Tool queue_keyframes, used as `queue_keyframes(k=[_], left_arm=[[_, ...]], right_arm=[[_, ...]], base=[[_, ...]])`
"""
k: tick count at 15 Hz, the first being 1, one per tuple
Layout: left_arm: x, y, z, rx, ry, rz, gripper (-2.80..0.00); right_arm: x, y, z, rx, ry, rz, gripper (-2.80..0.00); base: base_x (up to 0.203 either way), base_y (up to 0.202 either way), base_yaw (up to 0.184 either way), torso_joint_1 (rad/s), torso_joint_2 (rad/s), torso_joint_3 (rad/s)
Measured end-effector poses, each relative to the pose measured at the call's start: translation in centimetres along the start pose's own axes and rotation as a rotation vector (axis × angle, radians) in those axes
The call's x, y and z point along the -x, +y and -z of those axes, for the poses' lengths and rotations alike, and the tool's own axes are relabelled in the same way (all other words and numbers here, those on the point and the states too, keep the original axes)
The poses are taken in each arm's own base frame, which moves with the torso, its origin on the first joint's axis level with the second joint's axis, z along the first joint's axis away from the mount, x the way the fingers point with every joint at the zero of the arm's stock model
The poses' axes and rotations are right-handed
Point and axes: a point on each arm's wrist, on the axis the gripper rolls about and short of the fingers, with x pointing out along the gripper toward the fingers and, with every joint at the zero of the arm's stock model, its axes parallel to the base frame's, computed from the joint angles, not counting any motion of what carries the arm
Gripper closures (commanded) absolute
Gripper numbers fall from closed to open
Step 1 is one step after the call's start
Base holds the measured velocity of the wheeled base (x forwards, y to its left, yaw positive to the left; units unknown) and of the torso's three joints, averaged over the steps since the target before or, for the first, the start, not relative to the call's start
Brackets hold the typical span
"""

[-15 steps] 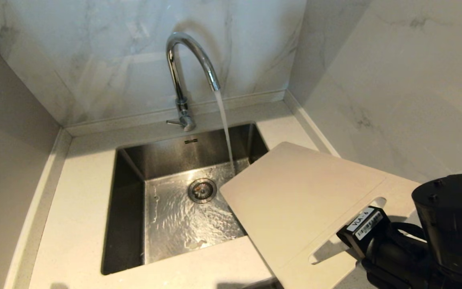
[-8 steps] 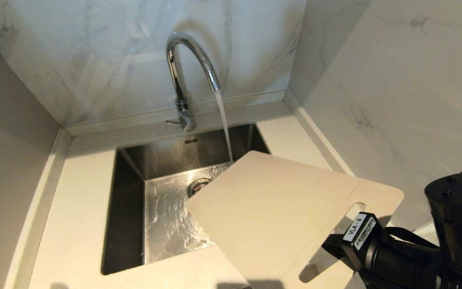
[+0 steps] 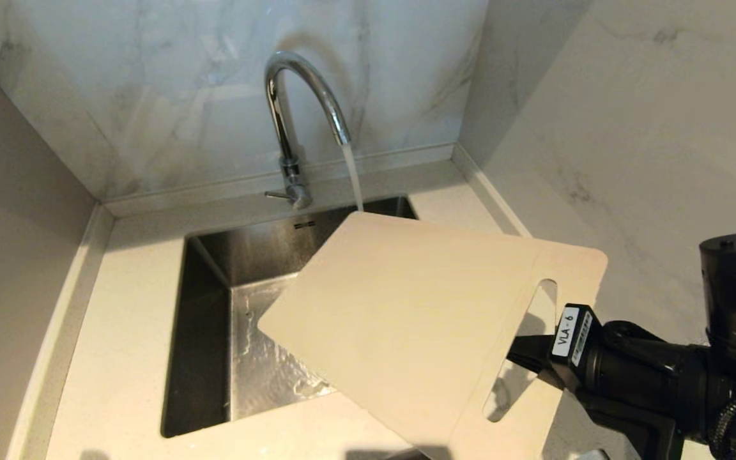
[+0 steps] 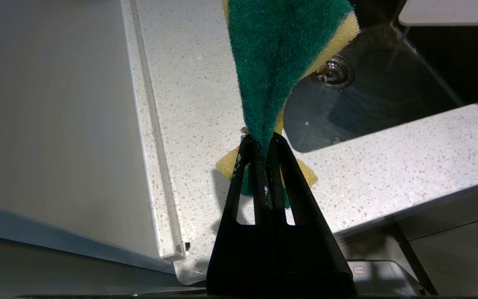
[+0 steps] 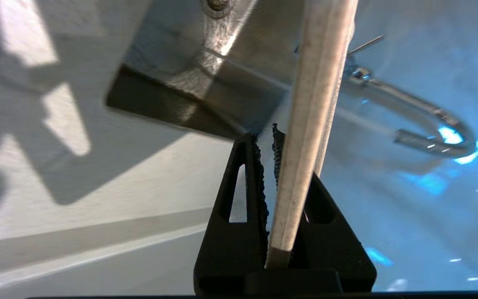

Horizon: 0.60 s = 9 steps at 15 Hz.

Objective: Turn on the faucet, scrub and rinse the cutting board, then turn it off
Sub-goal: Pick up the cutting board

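The chrome faucet [image 3: 298, 96] runs, and its stream [image 3: 352, 179] drops out of sight behind the far edge of the cutting board [image 3: 406, 319]. The cream board hangs tilted over the right half of the sink [image 3: 208, 306]. My right gripper [image 3: 528, 358] is shut on its handle-slot end. In the right wrist view the board's edge [image 5: 313, 104] sits between that gripper's [image 5: 266, 137] jaws, with the faucet [image 5: 421, 112] beyond. My left gripper [image 4: 261, 139] shows only in its wrist view, shut on a green and yellow sponge [image 4: 280, 50] over the counter beside the sink [image 4: 388, 91].
Marble walls close in the speckled counter [image 3: 131, 319] behind and on the right [image 3: 630, 128]. A raised lip runs along the counter's left edge [image 3: 55, 332]. The steel basin floor [image 3: 266, 358] is wet. The faucet's thin lever [image 3: 275, 194] points left at its base.
My right gripper has swung the cutting board left over the sink, tilting it more. Its far edge now covers the drain and meets the stream.
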Motion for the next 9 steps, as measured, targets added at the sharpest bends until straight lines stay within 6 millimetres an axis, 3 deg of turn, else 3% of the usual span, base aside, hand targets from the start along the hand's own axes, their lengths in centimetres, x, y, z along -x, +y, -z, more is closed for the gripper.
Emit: queue_keyframes(k=[9], left_arm=[[0.0,0.0,0.0,0.000,0.000,-0.001,0.00]], right_arm=[[-2.6,-1.2,1.2,0.236,-0.174,0.095,0.00]], base=[[0.000,0.000,0.000,0.000,0.00,0.000]])
